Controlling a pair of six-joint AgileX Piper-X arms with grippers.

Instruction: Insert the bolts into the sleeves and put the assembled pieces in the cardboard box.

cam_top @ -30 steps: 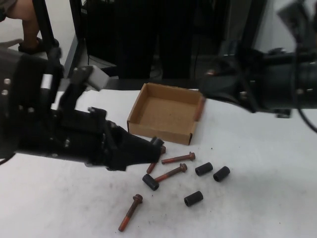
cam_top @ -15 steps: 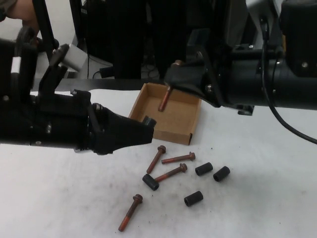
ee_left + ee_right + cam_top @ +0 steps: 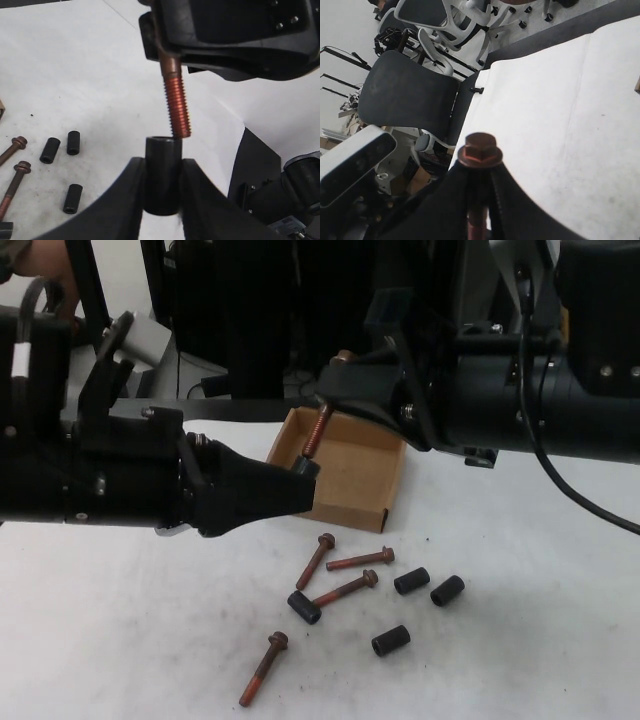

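My left gripper (image 3: 161,185) is shut on a black sleeve (image 3: 162,175), held upright above the bench in front of the cardboard box (image 3: 345,472). My right gripper (image 3: 479,197) is shut on a rusty bolt (image 3: 175,97), head (image 3: 480,150) up, threaded tip pointing down and touching the sleeve's open rim at one side. In the high view the bolt (image 3: 316,430) hangs just above the sleeve (image 3: 304,466). On the bench lie several loose bolts (image 3: 343,589) and several loose sleeves (image 3: 411,581).
The white bench (image 3: 520,570) has free room at the front right and front left. Office chairs (image 3: 410,95) and dark frames stand beyond the bench's far edge. The box is open and nothing shows on its visible floor.
The right gripper has brought the bolt leftward and slightly up, in front of the box's left part. The left gripper has lifted the sleeve up from the bench to meet the bolt's tip.
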